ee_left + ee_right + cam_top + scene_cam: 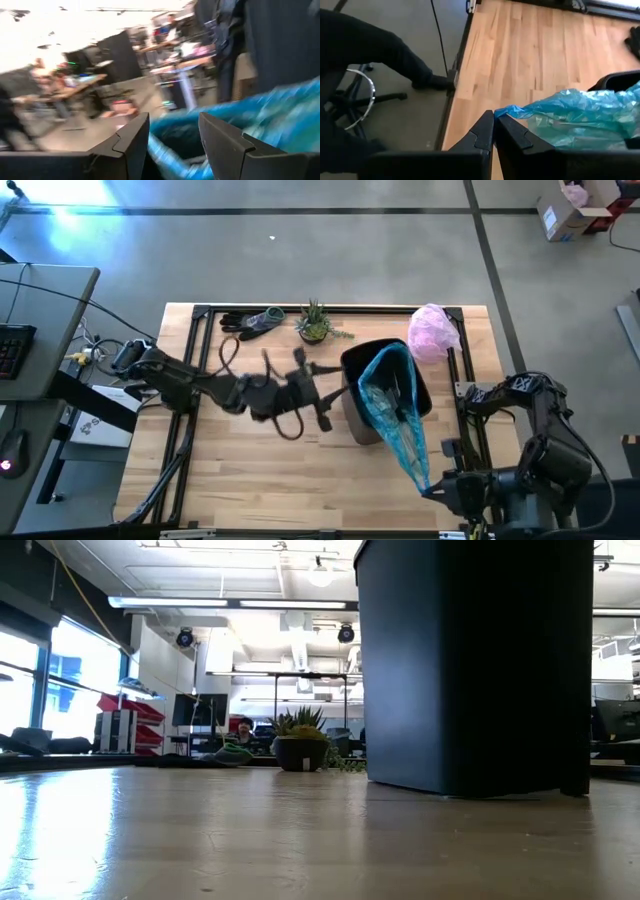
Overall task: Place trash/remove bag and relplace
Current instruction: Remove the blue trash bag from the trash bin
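A black bin (385,392) stands upright on the wooden table (250,480), right of centre; in the low view the bin (470,670) is a dark block. The teal bag (398,420) runs out of the bin's mouth in a long strip toward the near right corner. My right gripper (432,488) is shut on its end there. My left gripper (328,402) reaches level to the bin's left side, open, with the bag's rim (172,150) showing between its fingers. No trash can be made out. My right gripper pinches a pulled-out tip of the bag's edge (506,111) between its two shut fingers, only at their free ends. The fingers slant down from the table's near right side. The bag stretches from the bin to the fingers, clear of the table. Whether my left gripper touches the bag or bin, I cannot tell.
A crumpled pale pink bag (435,330) lies right behind the bin. A small potted plant (315,323) and dark gloves (250,322) sit along the far edge. A black frame (195,380) borders the table. Bare wood lies near the front edge.
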Robot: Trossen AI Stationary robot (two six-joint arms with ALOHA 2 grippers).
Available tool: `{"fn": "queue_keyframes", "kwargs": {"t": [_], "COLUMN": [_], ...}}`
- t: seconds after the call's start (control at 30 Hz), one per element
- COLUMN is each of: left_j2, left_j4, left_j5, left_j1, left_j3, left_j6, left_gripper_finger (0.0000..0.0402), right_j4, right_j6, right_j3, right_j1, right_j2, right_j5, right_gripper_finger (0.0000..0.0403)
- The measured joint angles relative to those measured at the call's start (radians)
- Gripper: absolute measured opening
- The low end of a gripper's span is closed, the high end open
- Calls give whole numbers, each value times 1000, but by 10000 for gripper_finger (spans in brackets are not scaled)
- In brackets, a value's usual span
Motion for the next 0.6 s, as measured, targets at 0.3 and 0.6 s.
{"fn": "queue_keyframes", "kwargs": {"t": [0.3,0.6], "left_j2": [114,332], "left_j4": [-632,-902], "left_j5": [355,505], "left_j1": [226,329], "left_j3": [413,716], "left_j6": [-257,-193], "left_gripper_finger": [158,158], "right_j4": [8,8], "right_j6": [-83,-162], "right_j3": [0,0], "right_j1": [-36,-74], "right_j2": [43,73], "right_j5": [26,17], "right_gripper_finger": [0,0]}}
